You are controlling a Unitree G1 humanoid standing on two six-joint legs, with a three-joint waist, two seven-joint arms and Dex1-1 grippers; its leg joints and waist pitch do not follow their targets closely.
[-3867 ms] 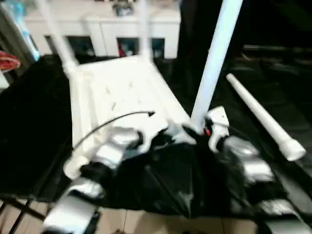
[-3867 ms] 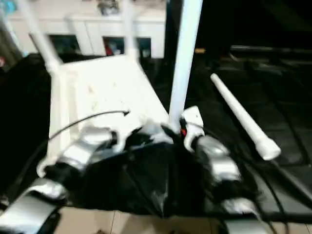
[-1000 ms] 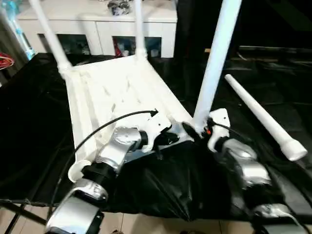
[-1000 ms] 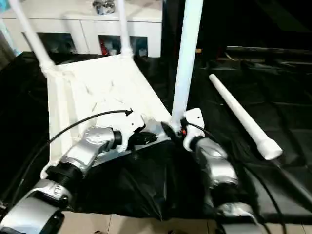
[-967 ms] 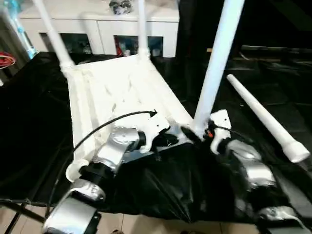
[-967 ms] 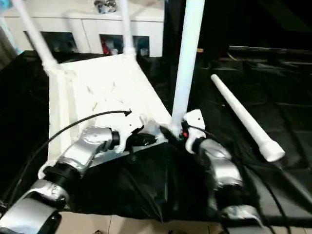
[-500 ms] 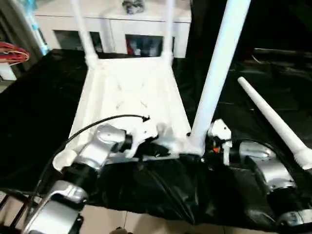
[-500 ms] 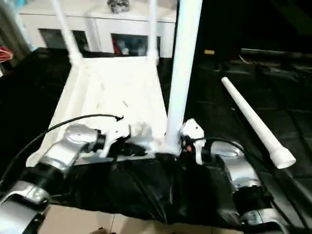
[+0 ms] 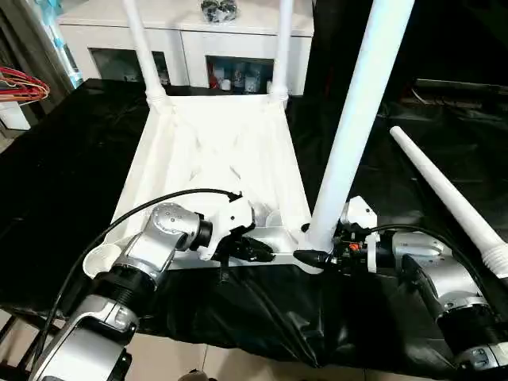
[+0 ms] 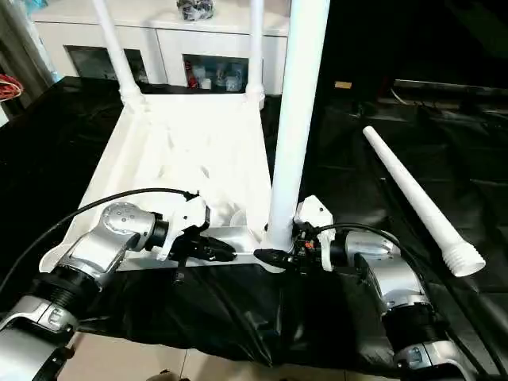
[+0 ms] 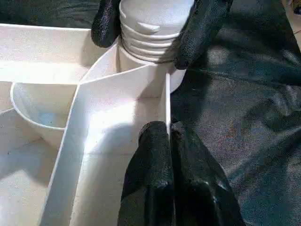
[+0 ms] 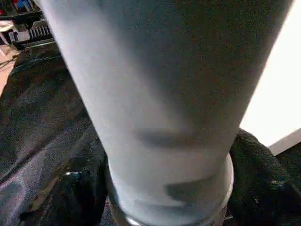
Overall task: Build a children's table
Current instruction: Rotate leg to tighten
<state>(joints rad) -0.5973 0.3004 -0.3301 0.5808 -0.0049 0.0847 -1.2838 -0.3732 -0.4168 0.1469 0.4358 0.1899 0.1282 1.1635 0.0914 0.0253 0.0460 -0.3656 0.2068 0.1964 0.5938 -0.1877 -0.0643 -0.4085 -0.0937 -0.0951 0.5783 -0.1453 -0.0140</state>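
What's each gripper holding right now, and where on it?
Right gripper: the upright table leg, clasped at its threaded base by the corner socket. Left gripper: pinches the tabletop's near side wall, close to that same corner.

Both head cameras look steeply down from above the forearms, sharing the upturned table (image 9: 214,159). Each wrist camera sits very close, both catching the near-corner leg (image 12: 164,103).
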